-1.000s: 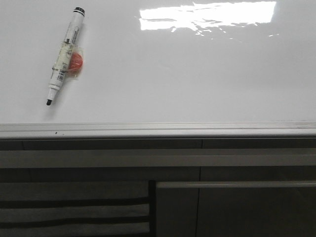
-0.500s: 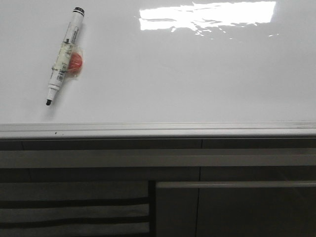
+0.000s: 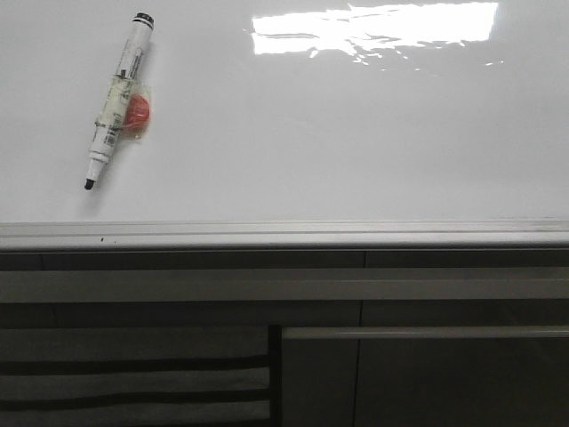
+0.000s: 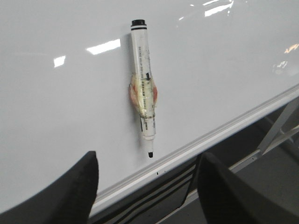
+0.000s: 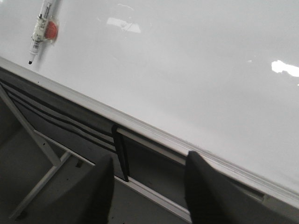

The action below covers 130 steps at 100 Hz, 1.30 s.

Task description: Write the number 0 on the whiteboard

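The whiteboard (image 3: 356,133) is a glossy white board with a silver frame edge (image 3: 284,233) along its near side. A white marker (image 3: 118,102) lies uncapped on it at the far left, black tip toward the frame, with an orange lump (image 3: 136,114) taped to its barrel. The number 0 is out of view. In the left wrist view my left gripper (image 4: 148,161) is open and empty, just short of the marker's tip (image 4: 150,154). My right gripper (image 5: 150,157) is open and empty over the frame edge (image 5: 140,128), far from the marker (image 5: 39,28). The front view shows neither gripper.
Below the board's edge are dark grey slatted panels (image 3: 133,374) and a grey metal bar (image 3: 418,332). A thin metal strut (image 5: 42,144) crosses under the board. Bright glare (image 3: 373,27) sits on the board's far side.
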Motion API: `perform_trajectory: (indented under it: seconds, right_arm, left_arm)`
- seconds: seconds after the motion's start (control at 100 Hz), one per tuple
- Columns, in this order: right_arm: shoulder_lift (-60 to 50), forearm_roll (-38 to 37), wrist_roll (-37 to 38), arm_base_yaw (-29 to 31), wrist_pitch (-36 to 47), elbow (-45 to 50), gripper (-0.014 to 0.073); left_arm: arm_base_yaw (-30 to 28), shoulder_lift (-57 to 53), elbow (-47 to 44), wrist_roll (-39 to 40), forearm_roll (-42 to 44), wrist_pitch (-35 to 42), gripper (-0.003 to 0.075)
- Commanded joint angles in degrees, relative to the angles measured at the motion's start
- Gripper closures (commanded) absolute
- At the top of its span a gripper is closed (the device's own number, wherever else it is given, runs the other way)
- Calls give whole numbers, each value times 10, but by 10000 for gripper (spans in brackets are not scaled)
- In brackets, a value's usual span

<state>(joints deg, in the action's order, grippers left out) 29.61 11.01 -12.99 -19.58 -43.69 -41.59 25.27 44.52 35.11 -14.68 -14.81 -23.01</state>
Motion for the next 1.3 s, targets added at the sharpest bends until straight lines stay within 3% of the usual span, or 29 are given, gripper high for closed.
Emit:
perform_trajectory:
  seconds: [0.0, 0.26, 0.38, 0.91, 1.29]
  right_arm:
    - [4, 7, -7, 1, 47, -13, 295]
    - [6, 7, -7, 1, 54, -11, 295]
    - [6, 7, -7, 1, 54, -11, 295]
    - [6, 7, -7, 1, 63, -11, 295]
    - [6, 7, -7, 1, 64, -11, 295]
  left_arm:
    - [12, 23, 16, -19, -4, 72, 290]
    - [94, 85, 16, -43, 24, 179, 290]
    - [105, 111, 16, -42, 24, 213, 289]
    - [104, 208, 17, -40, -51, 266, 288]
    - [39, 242, 19, -40, -81, 270, 288]
